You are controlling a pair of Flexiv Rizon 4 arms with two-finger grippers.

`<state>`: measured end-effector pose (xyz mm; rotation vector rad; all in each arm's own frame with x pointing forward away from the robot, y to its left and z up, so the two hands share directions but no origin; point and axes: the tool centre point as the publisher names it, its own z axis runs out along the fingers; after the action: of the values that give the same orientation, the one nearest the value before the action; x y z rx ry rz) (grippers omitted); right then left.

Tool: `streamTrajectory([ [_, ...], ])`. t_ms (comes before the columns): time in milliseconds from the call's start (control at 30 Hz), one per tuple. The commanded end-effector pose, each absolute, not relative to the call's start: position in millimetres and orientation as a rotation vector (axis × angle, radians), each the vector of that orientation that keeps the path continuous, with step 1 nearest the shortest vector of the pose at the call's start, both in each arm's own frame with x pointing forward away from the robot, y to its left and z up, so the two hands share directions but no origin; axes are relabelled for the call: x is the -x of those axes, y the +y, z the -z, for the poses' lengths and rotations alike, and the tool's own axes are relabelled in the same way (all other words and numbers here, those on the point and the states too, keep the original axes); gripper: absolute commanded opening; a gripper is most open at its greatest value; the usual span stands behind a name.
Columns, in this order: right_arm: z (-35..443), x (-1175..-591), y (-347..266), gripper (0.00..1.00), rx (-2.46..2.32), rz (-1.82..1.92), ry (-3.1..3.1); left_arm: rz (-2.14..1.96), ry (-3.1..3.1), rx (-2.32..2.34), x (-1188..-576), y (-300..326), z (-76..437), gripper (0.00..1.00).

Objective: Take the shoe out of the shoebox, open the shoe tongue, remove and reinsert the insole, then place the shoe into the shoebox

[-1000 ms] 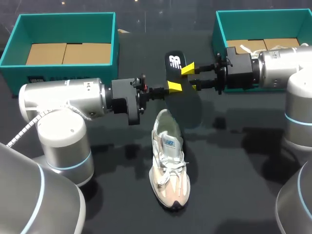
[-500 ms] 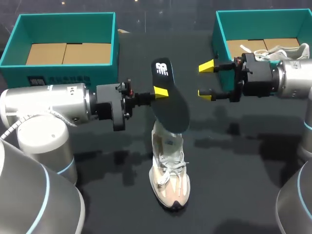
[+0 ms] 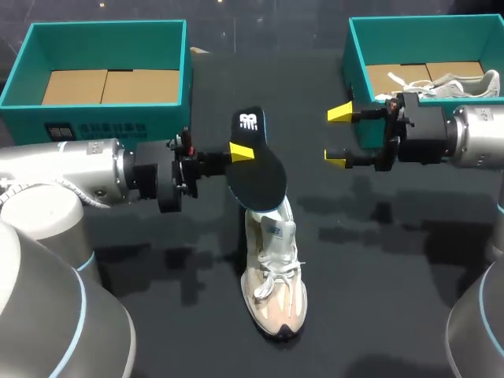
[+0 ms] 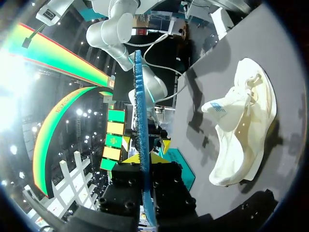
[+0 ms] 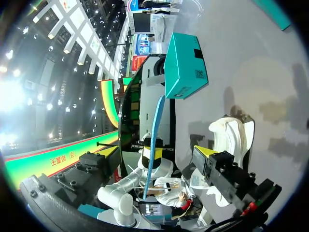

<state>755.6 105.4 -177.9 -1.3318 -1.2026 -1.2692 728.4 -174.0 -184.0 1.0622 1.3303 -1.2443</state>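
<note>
The black insole (image 3: 256, 169) hangs tilted over the heel of the beige shoe (image 3: 273, 276), which lies on the dark table. My left gripper (image 3: 239, 151) is shut on the insole's edge near its printed heel end. In the left wrist view the insole (image 4: 141, 125) shows edge-on between the fingers, with the shoe (image 4: 241, 130) off to one side. My right gripper (image 3: 339, 136) stands open to the right of the insole, touching nothing. From the right wrist, the insole (image 5: 155, 130) shows edge-on ahead of the open gripper (image 5: 157, 153), beside the shoe (image 5: 231, 137).
A teal shoebox (image 3: 106, 31) with a cardboard floor stands at the back left. A second teal shoebox (image 3: 358, 47) at the back right holds another light shoe (image 3: 461, 79), just behind my right arm. The left box (image 5: 186, 67) also shows ahead of the right gripper.
My right gripper let go of the insole, opened wide and drew back to the right. My left gripper carried the insole left towards the shoe's heel.
</note>
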Motion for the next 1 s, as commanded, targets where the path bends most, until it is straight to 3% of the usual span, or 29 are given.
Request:
streamTrajectory([
  [33, 178, -755, 106, 1.00, 1.335, 1.268, -1.204, 1.244, 1.330, -1.064, -728, -174, 184, 0.00],
  [167, 178, -755, 106, 1.00, 1.335, 1.268, -1.204, 1.244, 1.330, -1.064, -728, -174, 184, 0.00],
  [300, 178, -755, 106, 1.00, 1.335, 1.268, -1.204, 1.575, 1.514, -0.779, -738, -176, 165, 0.00],
  [567, 178, -755, 106, 1.00, 1.335, 1.268, -1.204, 1.809, 1.771, -0.415, -737, -172, 147, 0.00],
  [1000, 178, -755, 106, 1.00, 1.335, 1.268, -1.204, 1.941, 1.895, -0.306, -731, -173, 148, 0.00],
])
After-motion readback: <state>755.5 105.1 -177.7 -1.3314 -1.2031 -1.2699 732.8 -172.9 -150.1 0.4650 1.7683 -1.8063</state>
